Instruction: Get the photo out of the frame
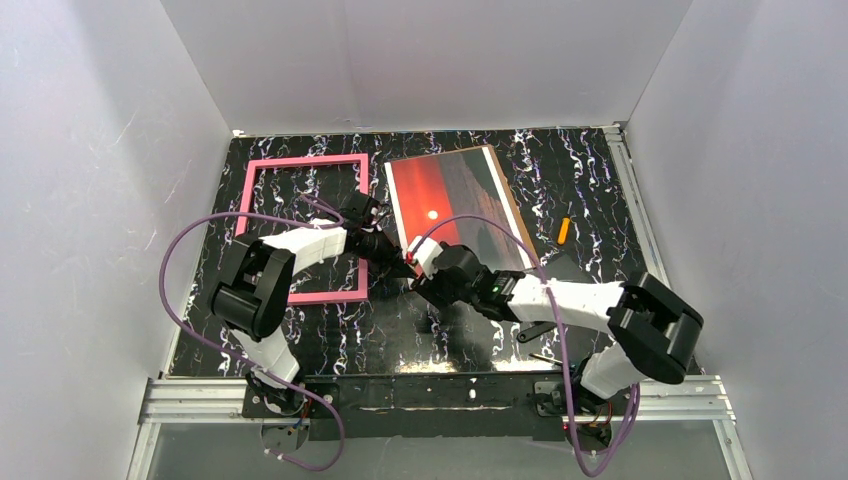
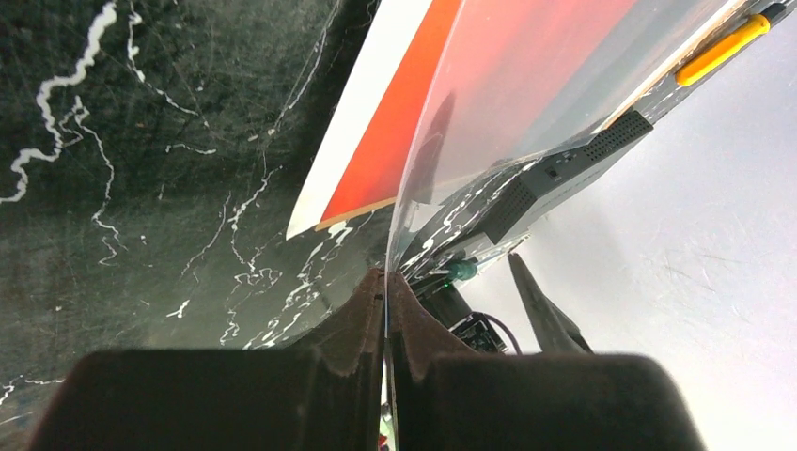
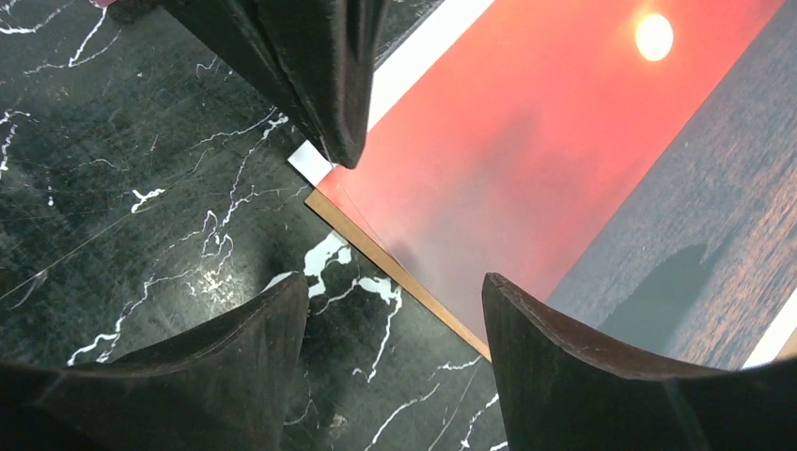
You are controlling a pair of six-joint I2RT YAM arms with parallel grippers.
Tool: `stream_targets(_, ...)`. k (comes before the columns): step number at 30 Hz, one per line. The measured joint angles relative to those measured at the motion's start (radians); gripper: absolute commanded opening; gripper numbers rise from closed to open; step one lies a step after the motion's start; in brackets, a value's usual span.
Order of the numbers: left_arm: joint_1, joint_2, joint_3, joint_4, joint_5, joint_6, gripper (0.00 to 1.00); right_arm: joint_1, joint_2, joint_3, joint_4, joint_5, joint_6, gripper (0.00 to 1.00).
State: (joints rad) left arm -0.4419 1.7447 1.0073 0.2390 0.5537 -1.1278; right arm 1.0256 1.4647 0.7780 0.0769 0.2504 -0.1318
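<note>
Left gripper (image 2: 385, 282) is pinching a thin clear sheet (image 2: 489, 122), dark fingers pressed together on its edge. The sheet is bowing upward, glossy and see-through. Its arm is reaching over the right rail of the frame (image 1: 300, 160), a thin pink rectangle lying flat at the left with the black, white-veined, marble-look table (image 1: 590, 180) showing through it. Just right of the frame, the photo (image 3: 526, 150) is lying out of it, face up on a flat brown board (image 3: 395, 272). It is a smooth red-orange print with a round white sun, a grey band and a white border. Right gripper (image 3: 393, 291) is hovering over the board's near corner, blunt dark fingers spread apart. Farther right, a small orange-handled tool (image 1: 563, 230) is lying on the table.
</note>
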Motion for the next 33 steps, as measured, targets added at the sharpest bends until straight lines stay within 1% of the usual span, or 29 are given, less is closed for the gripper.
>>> stream_targets(5, 0.000, -0.018, 0.002, -0.021, 0.008, -0.004, 0.00, 0.040, 0.064, -0.006, 0.089, 0.047, -0.060, 0.70)
stream_targets(10, 0.000, -0.027, 0.010, -0.036, 0.014, -0.010, 0.00, 0.066, 0.136, -0.006, 0.175, 0.136, -0.117, 0.63)
stream_targets(12, 0.000, -0.028, 0.010, -0.040, 0.016, -0.011, 0.00, 0.070, 0.170, -0.006, 0.210, 0.167, -0.138, 0.56)
stream_targets(15, 0.000, -0.028, 0.015, -0.051, 0.022, -0.011, 0.00, 0.070, 0.212, -0.006, 0.243, 0.208, -0.164, 0.42)
stream_targets(19, 0.002, -0.028, 0.023, -0.051, 0.025, -0.015, 0.00, 0.071, 0.230, -0.006, 0.266, 0.248, -0.185, 0.27)
stream_targets(20, 0.003, -0.032, 0.023, -0.050, 0.027, -0.018, 0.02, 0.076, 0.230, -0.006, 0.269, 0.254, -0.190, 0.24)
stream_targets(23, 0.008, -0.043, 0.023, -0.049, 0.030, -0.020, 0.23, 0.084, 0.230, -0.006, 0.278, 0.266, -0.207, 0.15)
stream_targets(25, 0.013, -0.049, 0.022, -0.051, 0.031, -0.017, 0.42, 0.085, 0.230, -0.006, 0.287, 0.275, -0.215, 0.08)
stream_targets(27, 0.024, -0.060, 0.017, -0.054, 0.032, -0.010, 0.55, 0.085, 0.230, -0.005, 0.293, 0.283, -0.219, 0.01)
stream_targets(29, 0.040, -0.084, 0.001, -0.055, 0.034, -0.005, 0.65, 0.085, 0.230, -0.003, 0.294, 0.290, -0.222, 0.01)
stream_targets(33, 0.089, -0.156, -0.038, -0.061, 0.027, 0.022, 0.76, 0.085, 0.230, -0.002, 0.294, 0.297, -0.220, 0.01)
